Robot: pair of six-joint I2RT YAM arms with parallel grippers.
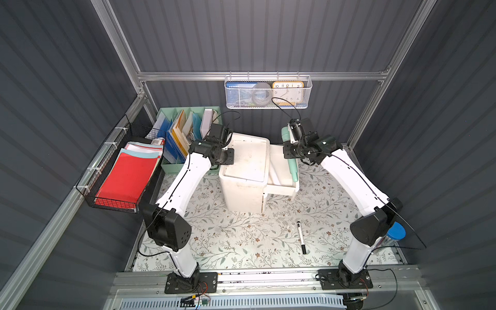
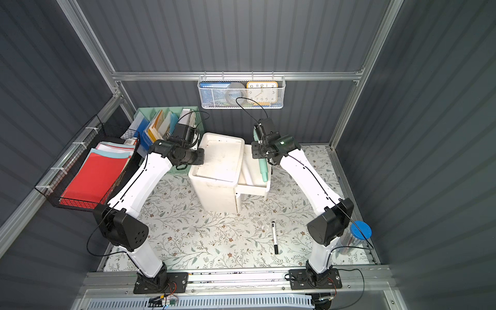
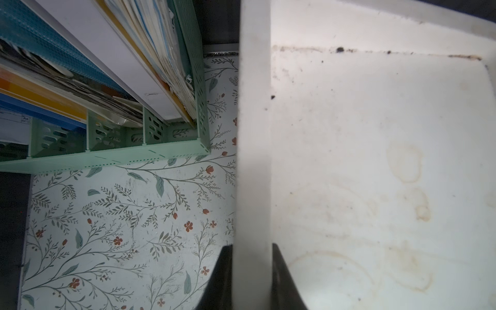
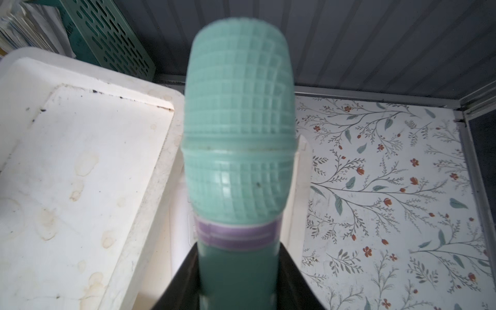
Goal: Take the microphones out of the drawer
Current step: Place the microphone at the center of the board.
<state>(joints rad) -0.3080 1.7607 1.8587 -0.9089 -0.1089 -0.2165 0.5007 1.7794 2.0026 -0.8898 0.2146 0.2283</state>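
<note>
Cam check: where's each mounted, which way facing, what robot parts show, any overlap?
Top views: stereo pair overhead, looking down at the table; left arm and right arm show whole.
Left wrist: on the left arm, looking along the left gripper, shut on the rim of the drawer unit; fingers show.
Right wrist: on the right arm, looking along the microphone held by the right gripper; fingers show.
Shared: all views show the drawer unit's stained top.

A black marker (image 1: 301, 237) lies on the floral surface (image 1: 236, 241), near right. Far left stands a green file rack (image 1: 175, 167), beside a wire basket (image 1: 112, 204) of red folders (image 1: 126, 177). A mesh basket (image 1: 241, 100) on the far wall holds a clock (image 1: 287, 92).
</note>
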